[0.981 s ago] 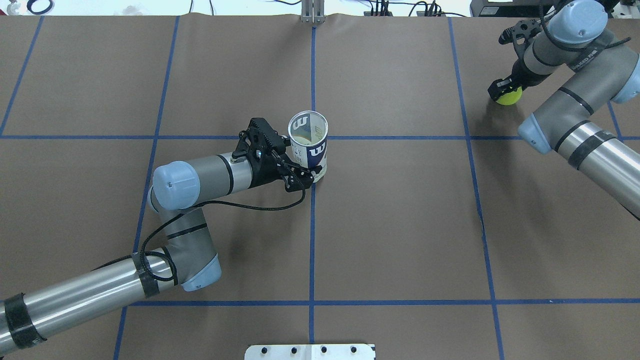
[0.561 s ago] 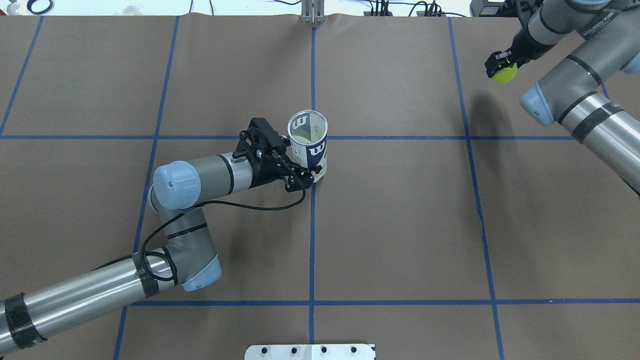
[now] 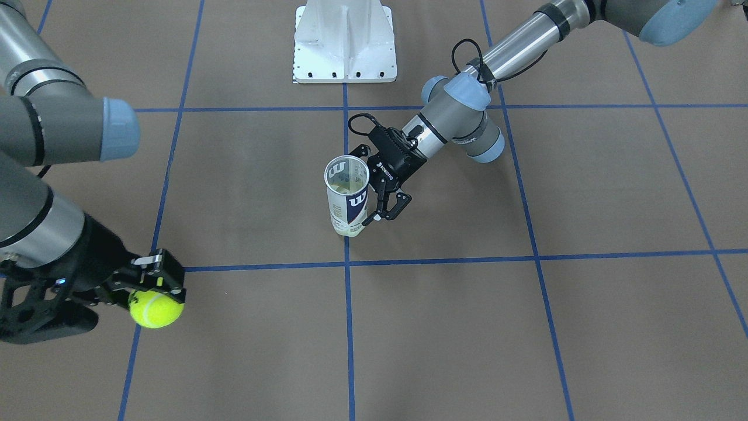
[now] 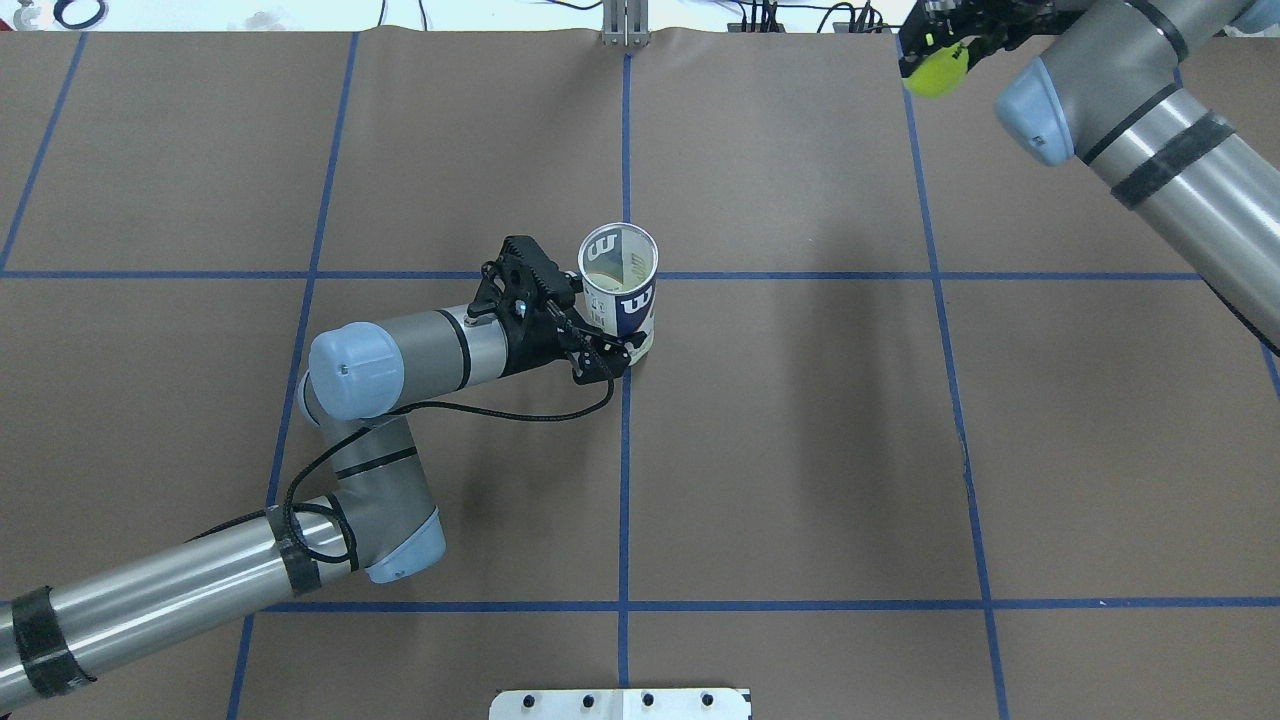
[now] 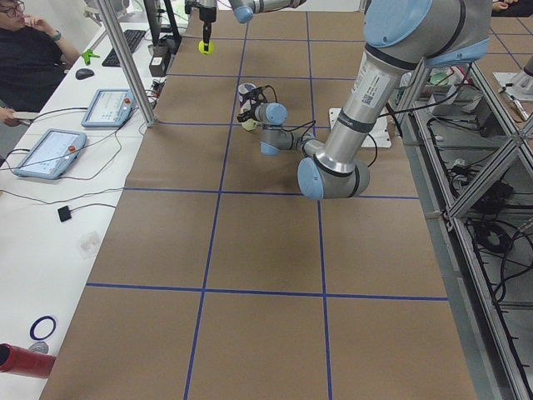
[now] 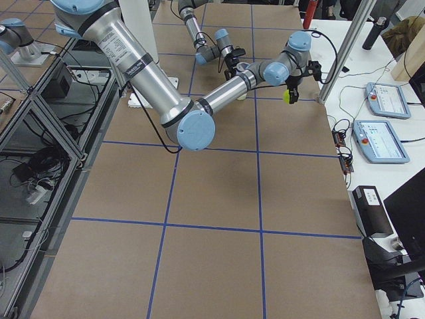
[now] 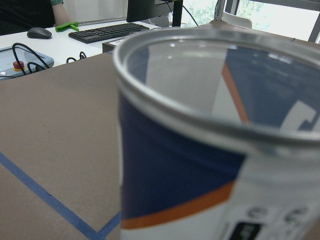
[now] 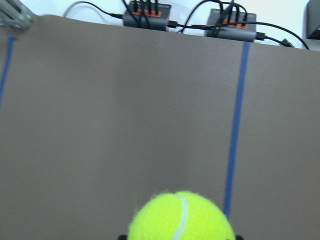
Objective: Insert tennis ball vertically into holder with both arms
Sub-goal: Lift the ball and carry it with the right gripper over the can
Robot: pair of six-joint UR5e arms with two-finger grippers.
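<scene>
The holder (image 4: 620,292), a clear can with a white and navy label, stands upright near the table's centre with its open mouth up; it also shows in the front view (image 3: 347,196). My left gripper (image 4: 603,322) is open around its body from the side. In the left wrist view the holder's rim (image 7: 215,115) fills the frame. My right gripper (image 4: 935,58) is shut on a yellow tennis ball (image 4: 937,76) and holds it in the air over the far right of the table. The ball also shows in the front view (image 3: 155,309) and the right wrist view (image 8: 181,218).
Blue tape lines (image 4: 624,480) divide the brown table cover. The white robot base plate (image 3: 345,41) sits at the near edge. Power strips and cables (image 8: 190,22) lie past the far edge. An operators' desk with tablets (image 5: 50,150) runs along that side.
My right arm has lifted the tennis ball off the table and carried it farther away and toward the left in the overhead view. The left arm and holder have not moved.
</scene>
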